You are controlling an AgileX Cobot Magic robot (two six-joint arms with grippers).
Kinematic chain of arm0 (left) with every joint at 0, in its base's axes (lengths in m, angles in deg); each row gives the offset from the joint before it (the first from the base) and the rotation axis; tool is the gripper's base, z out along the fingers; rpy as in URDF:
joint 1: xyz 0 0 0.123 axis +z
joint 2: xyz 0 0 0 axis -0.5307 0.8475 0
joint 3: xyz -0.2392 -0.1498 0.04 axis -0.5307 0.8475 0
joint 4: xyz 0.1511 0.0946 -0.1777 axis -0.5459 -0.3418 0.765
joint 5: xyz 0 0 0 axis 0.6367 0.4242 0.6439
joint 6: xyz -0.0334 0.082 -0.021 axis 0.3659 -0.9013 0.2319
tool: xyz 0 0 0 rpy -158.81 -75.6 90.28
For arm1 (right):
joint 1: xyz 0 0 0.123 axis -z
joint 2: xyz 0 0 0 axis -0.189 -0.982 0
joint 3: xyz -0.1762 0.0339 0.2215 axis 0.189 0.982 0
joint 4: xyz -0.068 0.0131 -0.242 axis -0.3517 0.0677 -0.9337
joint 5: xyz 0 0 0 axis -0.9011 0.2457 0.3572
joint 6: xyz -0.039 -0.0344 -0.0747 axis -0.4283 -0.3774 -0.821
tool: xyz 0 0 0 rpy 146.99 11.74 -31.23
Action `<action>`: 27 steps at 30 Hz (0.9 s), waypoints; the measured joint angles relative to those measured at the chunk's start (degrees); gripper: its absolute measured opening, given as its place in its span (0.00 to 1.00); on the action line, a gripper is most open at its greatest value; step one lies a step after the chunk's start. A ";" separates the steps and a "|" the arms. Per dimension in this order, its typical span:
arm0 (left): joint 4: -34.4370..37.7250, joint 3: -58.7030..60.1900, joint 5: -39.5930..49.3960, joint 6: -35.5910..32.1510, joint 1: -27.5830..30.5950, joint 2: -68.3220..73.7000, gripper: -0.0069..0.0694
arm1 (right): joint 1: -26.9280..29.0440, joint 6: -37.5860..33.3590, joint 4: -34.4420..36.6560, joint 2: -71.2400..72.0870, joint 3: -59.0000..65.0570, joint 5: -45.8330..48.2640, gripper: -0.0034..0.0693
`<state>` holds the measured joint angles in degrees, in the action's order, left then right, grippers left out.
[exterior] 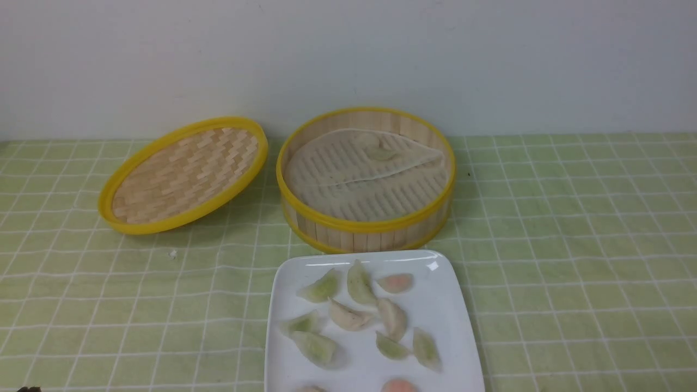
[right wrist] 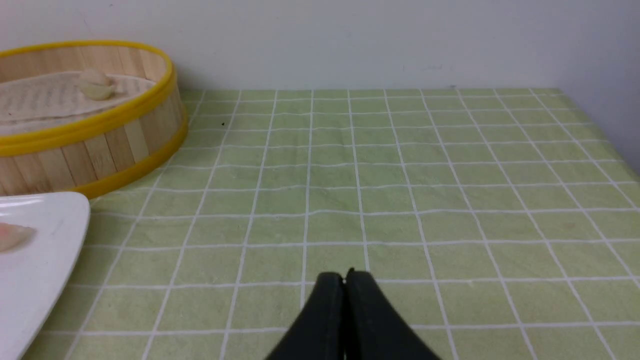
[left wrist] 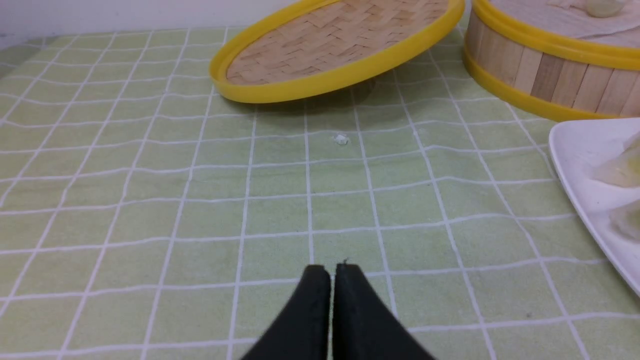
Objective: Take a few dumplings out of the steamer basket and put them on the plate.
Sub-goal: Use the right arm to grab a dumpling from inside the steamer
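- The steamer basket (exterior: 365,224) is standing upright toward the back of the desk (exterior: 572,245), which is wearing a pale green cloth (exterior: 599,305) with a white grid.
- Two pale dumplings are lying inside the basket, on the far part of the whitish liner (exterior: 354,190), and that sheet is folding over on itself.
- The plate (exterior: 444,310) is sitting just in front of the basket, on the robot's side. I cannot tell whether the two are touching.
- The dumplings (exterior: 348,316) on the plate are lying in a loose scatter. Most are pale green, a couple are cream and one near the far edge is pink-orange. Two more are being cut off by the front view's lower border.
- The lid (exterior: 182,174) is lying to the left of the basket with its woven inside facing up. It is tilting, so that its edge nearer the basket is lifting off the cloth.
- A small white crumb (exterior: 172,253) is lying on the cloth in front of the lid.
- The left gripper (left wrist: 330,272) is pointing over bare cloth, left of the plate and well apart from the lid. Its black jaws are pressing together with only a hairline between them, gripping nothing.
- The right gripper (right wrist: 345,277) is pointing over bare cloth to the right of the plate and basket. Its jaws are likewise meeting and carrying nothing.
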<state>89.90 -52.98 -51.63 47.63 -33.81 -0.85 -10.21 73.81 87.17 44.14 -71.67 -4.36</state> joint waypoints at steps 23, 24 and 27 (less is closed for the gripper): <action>0.00 0.00 0.00 0.00 0.00 0.00 0.08 | 0.00 3.04 6.77 0.00 0.59 -5.06 0.03; 0.00 0.00 0.00 0.00 0.00 0.00 0.08 | 0.00 4.50 10.20 0.00 0.59 -7.48 0.03; 0.00 0.00 0.00 0.00 0.00 0.00 0.08 | 0.00 8.90 21.81 0.00 0.59 -15.22 0.03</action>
<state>89.90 -52.98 -51.63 47.63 -33.81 -0.85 -10.21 82.71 108.99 44.14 -71.08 -19.58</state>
